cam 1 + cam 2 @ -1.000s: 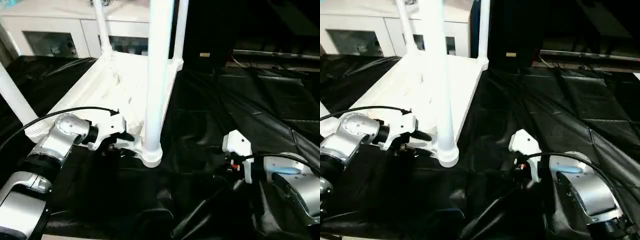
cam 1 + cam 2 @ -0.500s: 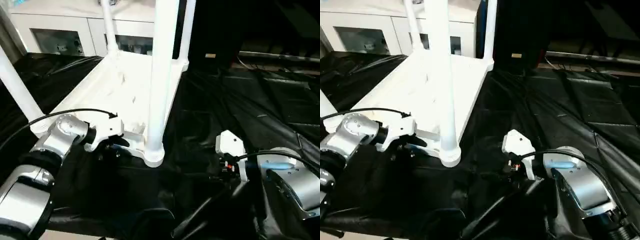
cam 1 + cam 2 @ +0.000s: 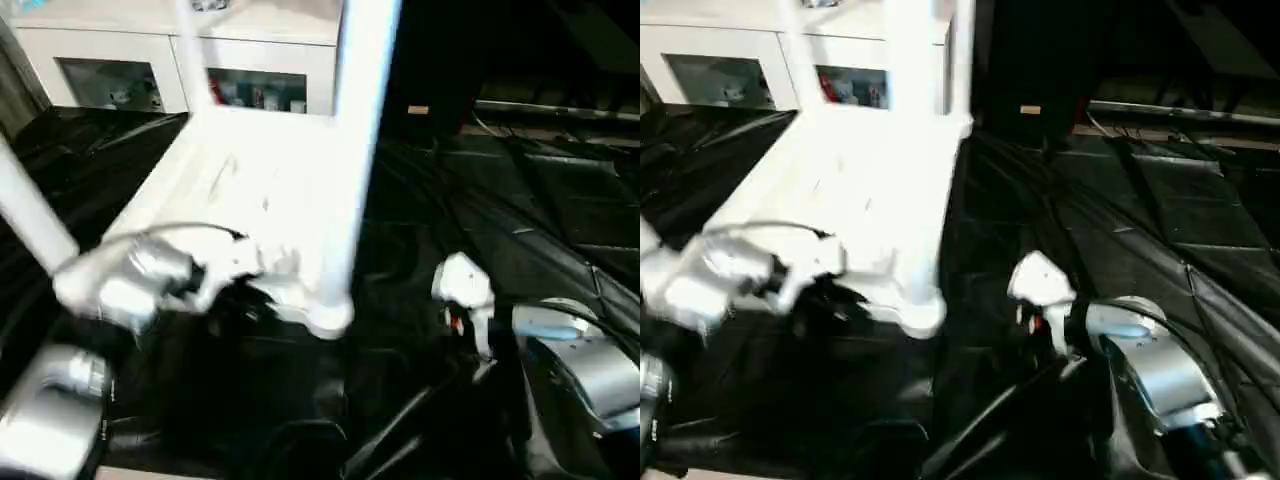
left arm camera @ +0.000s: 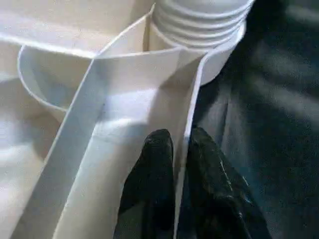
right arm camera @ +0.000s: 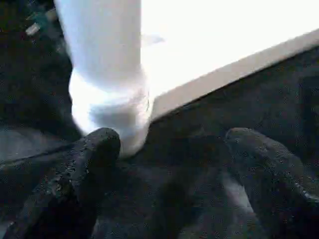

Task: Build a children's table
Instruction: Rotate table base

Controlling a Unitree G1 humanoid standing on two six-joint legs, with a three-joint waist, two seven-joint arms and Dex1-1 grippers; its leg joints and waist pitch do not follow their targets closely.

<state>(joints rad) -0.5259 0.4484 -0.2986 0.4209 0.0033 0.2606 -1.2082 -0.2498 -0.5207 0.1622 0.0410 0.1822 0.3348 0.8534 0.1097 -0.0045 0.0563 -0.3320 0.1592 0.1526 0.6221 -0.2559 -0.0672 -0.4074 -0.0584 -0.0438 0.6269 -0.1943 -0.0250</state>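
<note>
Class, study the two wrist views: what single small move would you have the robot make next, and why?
Probably bring the right gripper in around the near leg's base. Its fingers stand wide apart on the black cloth, one beside that base, holding nothing. The left gripper already pinches the upturned tabletop's thin edge wall, steadying it.

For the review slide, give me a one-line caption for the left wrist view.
Left gripper pinching a thin rim wall of the upturned white table top, close beside the corner socket holding a leg.
</note>
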